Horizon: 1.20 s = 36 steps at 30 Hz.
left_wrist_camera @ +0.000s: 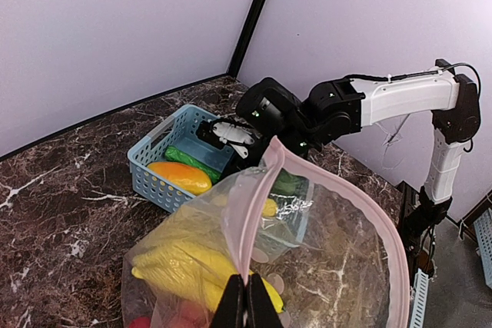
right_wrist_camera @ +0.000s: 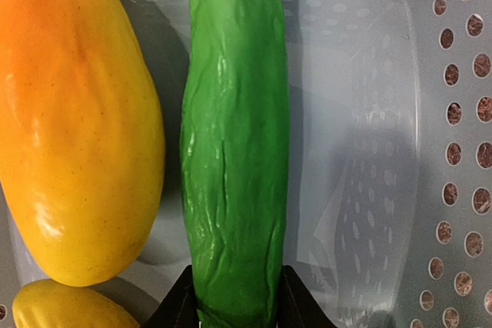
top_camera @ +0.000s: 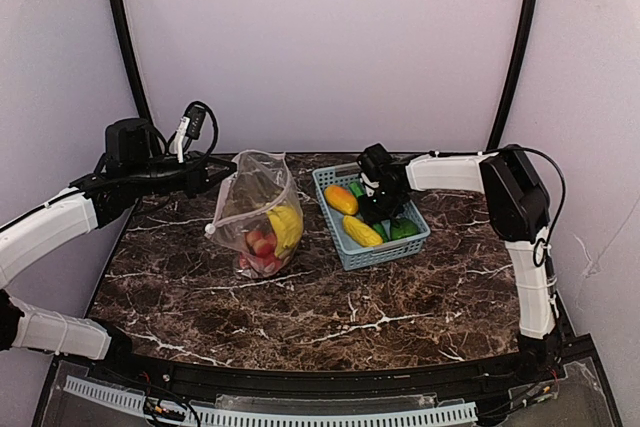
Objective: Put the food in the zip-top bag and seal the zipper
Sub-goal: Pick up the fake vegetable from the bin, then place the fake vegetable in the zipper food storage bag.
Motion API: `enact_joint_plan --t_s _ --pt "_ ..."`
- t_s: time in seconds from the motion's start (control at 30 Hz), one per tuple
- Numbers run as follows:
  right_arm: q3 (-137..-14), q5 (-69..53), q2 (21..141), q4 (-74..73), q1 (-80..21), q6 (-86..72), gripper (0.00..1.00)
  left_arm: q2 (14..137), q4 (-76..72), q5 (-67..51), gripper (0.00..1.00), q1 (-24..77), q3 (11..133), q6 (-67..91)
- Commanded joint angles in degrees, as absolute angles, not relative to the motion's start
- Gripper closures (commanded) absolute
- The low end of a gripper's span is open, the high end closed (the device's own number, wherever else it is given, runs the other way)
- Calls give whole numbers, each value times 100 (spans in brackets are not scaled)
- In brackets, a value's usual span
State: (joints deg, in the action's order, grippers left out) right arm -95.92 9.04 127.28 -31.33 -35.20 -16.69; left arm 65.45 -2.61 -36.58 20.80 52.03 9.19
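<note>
The clear zip-top bag [top_camera: 248,192] stands open at mid table, with a yellow banana [top_camera: 285,228] and red round fruits [top_camera: 260,244] inside. My left gripper [top_camera: 222,175] is shut on its pinkish zipper strip [left_wrist_camera: 257,213] and holds the mouth up; in the left wrist view the left gripper [left_wrist_camera: 247,301] pinches the strip, with the banana [left_wrist_camera: 188,266] below. My right gripper [top_camera: 375,207] is down in the light-blue basket [top_camera: 385,252]. In the right wrist view the right gripper [right_wrist_camera: 237,309] closes on both sides of a long green vegetable [right_wrist_camera: 234,136], beside the orange piece [right_wrist_camera: 77,113].
The basket also holds the orange piece [top_camera: 341,199], a yellow piece [top_camera: 362,231] and another green vegetable [top_camera: 403,229]. The basket wall [right_wrist_camera: 453,151] lies right of the held vegetable. Purple walls and black poles close in the back and sides.
</note>
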Motion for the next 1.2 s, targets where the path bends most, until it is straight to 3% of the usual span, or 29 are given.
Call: enact_joint_plan --t_s 0.0,0.17,0.57,0.87,1.17 --pt "-9567 1058 12764 -3438 -3556 -1708 72 6451 -219 -3717 99 2048 5151 888" --pt "-9551 1004 12134 -3441 -3559 -1699 79 6451 -231 -3706 99 2048 5143 893" --pt "-9270 876 10692 -3728 -3581 -1759 80 6416 -270 -3584 99 2048 5165 923" --pt "-9455 704 9695 -4386 -3933 -1709 80 6397 690 -3231 99 2048 6291 748" --pt "-9442 -474 9018 -4625 -4225 -2071 79 6616 1245 -3466 99 2048 6624 466"
